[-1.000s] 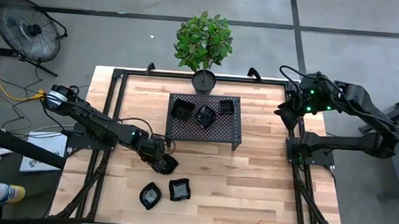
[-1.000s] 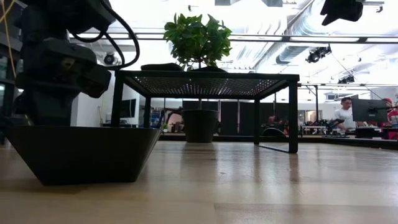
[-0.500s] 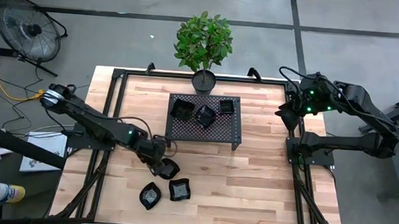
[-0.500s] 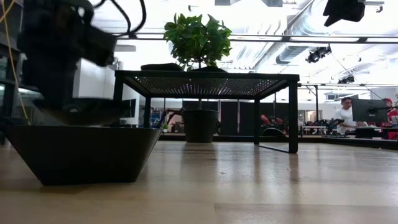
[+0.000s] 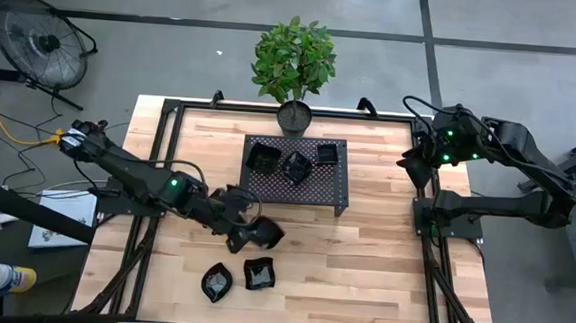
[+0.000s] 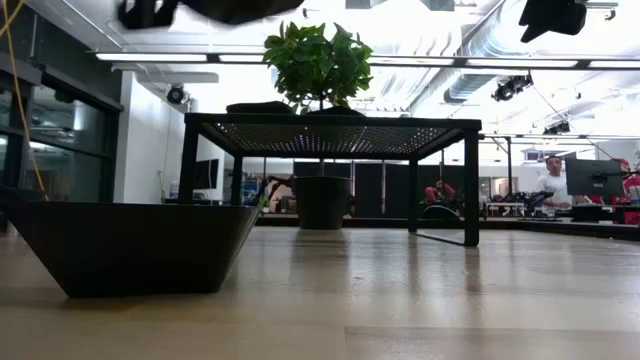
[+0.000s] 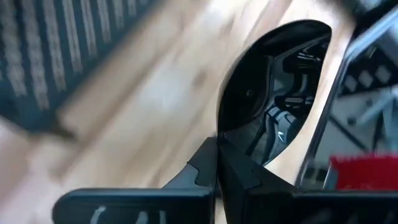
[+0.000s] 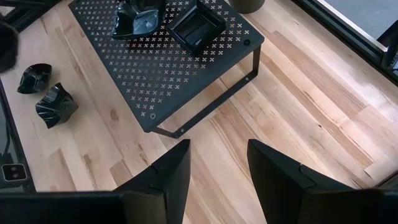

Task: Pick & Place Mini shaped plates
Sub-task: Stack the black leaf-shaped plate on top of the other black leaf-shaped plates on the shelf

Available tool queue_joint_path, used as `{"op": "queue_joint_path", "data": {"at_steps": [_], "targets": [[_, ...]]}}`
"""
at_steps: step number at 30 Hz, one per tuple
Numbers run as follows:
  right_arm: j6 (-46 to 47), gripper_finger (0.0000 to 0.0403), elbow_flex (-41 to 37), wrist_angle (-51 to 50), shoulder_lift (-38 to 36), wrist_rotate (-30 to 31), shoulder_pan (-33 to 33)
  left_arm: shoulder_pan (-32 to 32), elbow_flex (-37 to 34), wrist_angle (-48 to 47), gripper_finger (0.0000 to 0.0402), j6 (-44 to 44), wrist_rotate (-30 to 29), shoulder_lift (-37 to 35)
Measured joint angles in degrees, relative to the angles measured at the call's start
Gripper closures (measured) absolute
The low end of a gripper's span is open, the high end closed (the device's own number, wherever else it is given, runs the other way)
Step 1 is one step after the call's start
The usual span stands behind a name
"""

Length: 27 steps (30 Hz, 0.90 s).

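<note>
My left gripper hangs above the table's near left part, shut on a glossy black mini plate, which shows right of centre in the left wrist view. In the low view the pair shows at the top edge. Two more mini plates rest by their bases on the wood near the front edge. Three others sit on top of the perforated rack. My right gripper waits open, high over the table's right side. My left gripper pinches the plate's rim between its two shut fingers, at the edge nearest the wrist. The fingers slant down from the table's left. The plate is lifted clear of the table and juts out beyond the fingertips, tilted.
A potted plant stands at the far edge behind the rack. The black table frame runs round the wooden top. Bare wood lies to the right of and in front of the rack. A floor fan stands off the table.
My left gripper has risen from the table with the plate and shifted a little toward the right edge; its wrist has rolled. The plate, which was low on the wood, is now lifted clear and high in the low view.
</note>
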Motion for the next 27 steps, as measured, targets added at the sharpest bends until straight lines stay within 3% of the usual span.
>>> {"op": "queue_joint_path", "data": {"at_steps": [3, 7, 15, 22, 27], "targets": [[-0.22, 0.0249, 0.0, 0.02, 0.0, 0.04, 0.02, 0.82, 4.17, -0.43, 0.0401, 4.62, -5.78, 0.15], [-0.22, 0.0249, 0.0, 0.04, 0.0, 0.08, 0.0, 3.51, 8.24, -0.94, 0.0402, 10.75, -8.47, 0.16], [0.11, 0.0249, 0.0, 0.04, 0.0, 0.01, 0.02, 13.53, 11.77, -0.86, 0.0401, 20.66, -2.77, 0.2], [0.72, 0.0249, 0.0, 0.04, 0.0, -0.01, 0.02, 17.81, 11.83, 0.54, 0.0401, 11.39, -9.22, 1.76], [1.51, 0.0249, 0.0, 0.04, 0.0, 0.01, 0.01, 19.44, 11.83, 8.88, 0.0401, 1.18, -9.73, 4.34]]}}
